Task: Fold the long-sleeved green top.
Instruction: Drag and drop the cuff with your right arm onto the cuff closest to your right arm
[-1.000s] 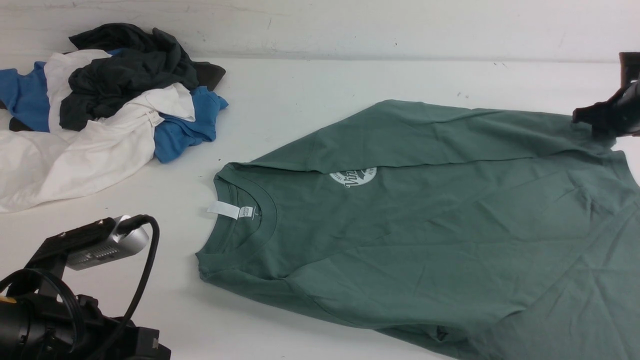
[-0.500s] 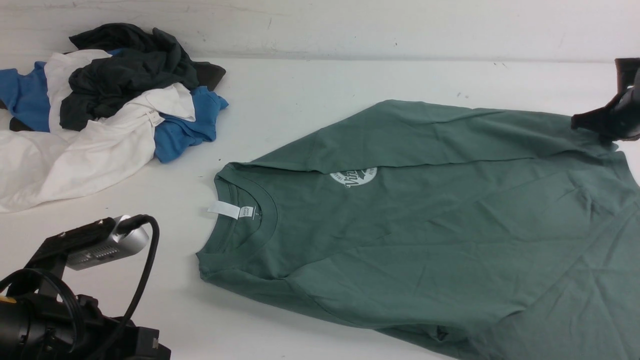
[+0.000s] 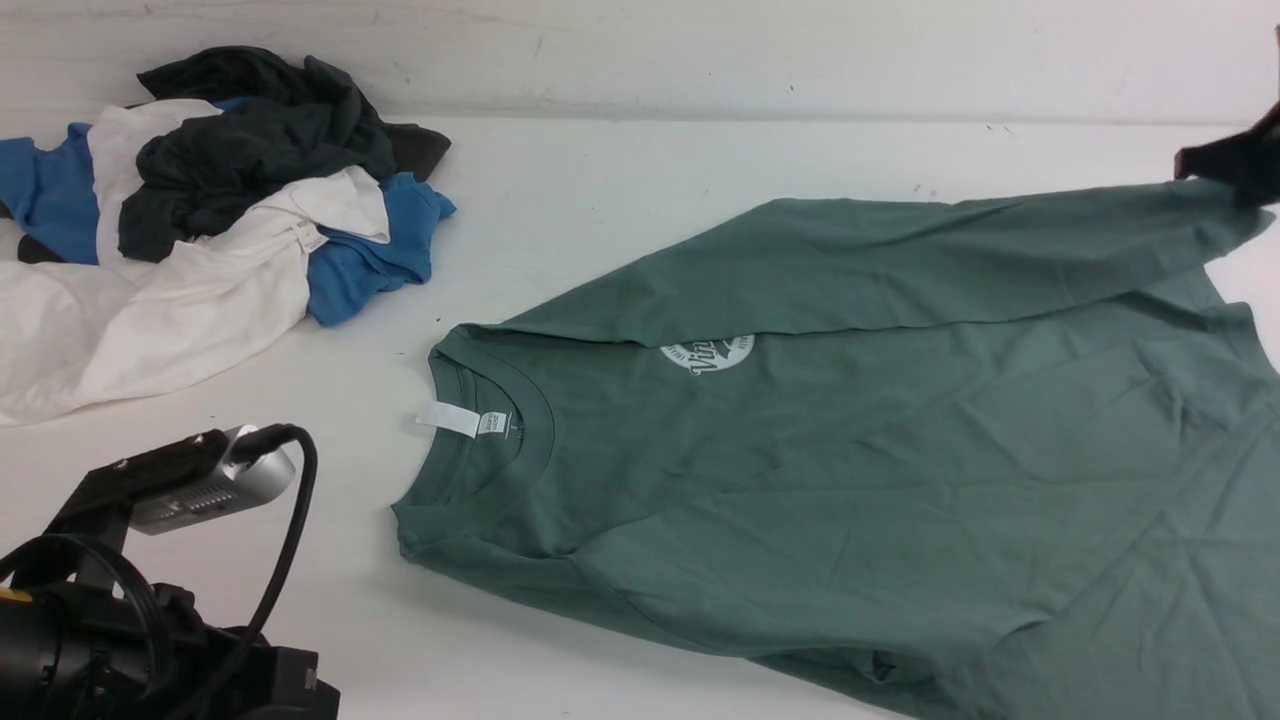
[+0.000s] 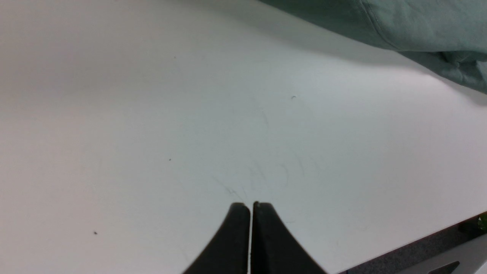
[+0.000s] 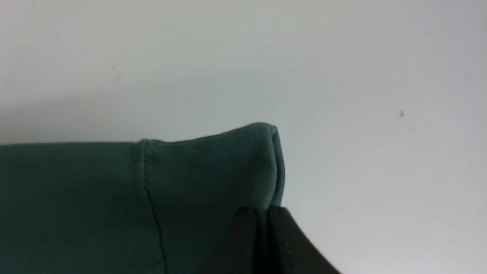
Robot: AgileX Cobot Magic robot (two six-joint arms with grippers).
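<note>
white table point(image 3: 600, 200), cuff point(image 5: 213, 175) of green long-sleeved top point(image 3: 850, 450) between right fingers point(image 5: 239, 243)

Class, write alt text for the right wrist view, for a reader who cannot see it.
The right hand, shut, pinches the ribbed cuff of the green long-sleeved top. Behind the sleeve lies a plain white table.

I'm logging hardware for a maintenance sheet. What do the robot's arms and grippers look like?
The left arm is black, with a silver-grey camera module on a black bracket and a thick black cable looping from it. The left gripper and right gripper have black fingers tapering to narrow tips.
</note>
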